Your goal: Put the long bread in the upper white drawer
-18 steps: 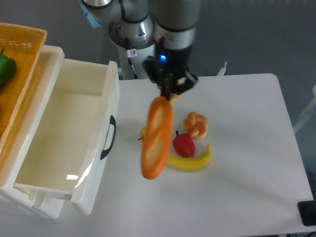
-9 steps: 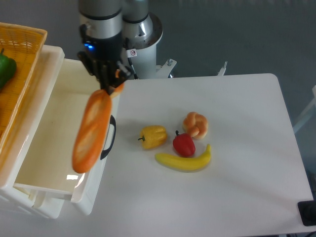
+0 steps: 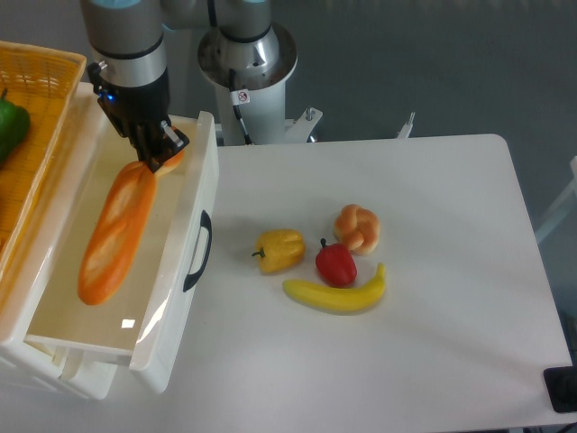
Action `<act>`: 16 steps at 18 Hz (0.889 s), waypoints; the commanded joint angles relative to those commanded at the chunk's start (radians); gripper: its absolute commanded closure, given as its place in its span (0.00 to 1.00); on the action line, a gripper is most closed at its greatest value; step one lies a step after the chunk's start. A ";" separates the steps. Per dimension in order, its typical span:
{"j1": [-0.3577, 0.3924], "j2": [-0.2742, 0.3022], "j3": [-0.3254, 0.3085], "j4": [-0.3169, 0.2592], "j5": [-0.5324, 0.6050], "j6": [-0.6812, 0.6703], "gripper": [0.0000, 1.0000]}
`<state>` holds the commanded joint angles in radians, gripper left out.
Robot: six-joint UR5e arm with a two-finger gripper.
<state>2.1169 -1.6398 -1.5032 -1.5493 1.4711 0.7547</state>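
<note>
1. Camera view, long bread (image 3: 115, 232): long axis runs diagonal, top end up-right at the gripper (image 3: 155, 159), free end pointing down-left toward the near-left part of the upper white drawer (image 3: 171, 271). Paler strip runs along its middle.
2. Gripper is pinching the bread's upper end; fingers pressed onto it, bread hangs tilted over the drawer's inside, within the drawer outline. Can't tell if its low end touches the drawer floor.
3. Drawer is pulled out, open side up, black handle (image 3: 199, 251) on its front wall facing the table centre.
4. Hidden/cut off: arm's upper part runs out of frame at top; fingertips mostly masked by the dark gripper body and the bread end. Yellow wicker basket (image 3: 41, 99) cut by the left edge, w/ a green item (image 3: 11, 126) inside, only partly seen. Dark object (image 3: 561, 390) at bottom-right corner, cut off, can't ID.
5. Surface: white table (image 3: 451, 298). On it, right of the drawer: yellow pepper (image 3: 279, 249), red pepper (image 3: 336, 262), knotted bun (image 3: 358, 227), banana (image 3: 336, 295) — grouped close, red pepper touching banana.
6. Room: grey floor behind, robot base (image 3: 248, 63) at the table's far edge.
</note>
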 joint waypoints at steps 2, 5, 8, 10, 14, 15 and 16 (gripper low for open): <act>-0.003 -0.005 -0.006 0.003 -0.002 0.002 0.38; -0.003 -0.006 -0.008 0.003 0.000 -0.002 0.01; -0.003 -0.005 -0.006 0.003 -0.009 -0.008 0.00; -0.003 -0.005 -0.002 0.003 -0.014 -0.012 0.00; 0.005 -0.005 0.005 0.005 -0.032 -0.041 0.00; 0.012 -0.003 0.008 0.012 -0.031 -0.041 0.00; 0.029 -0.005 0.012 0.038 -0.029 -0.044 0.00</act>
<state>2.1459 -1.6444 -1.4911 -1.5112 1.4419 0.7103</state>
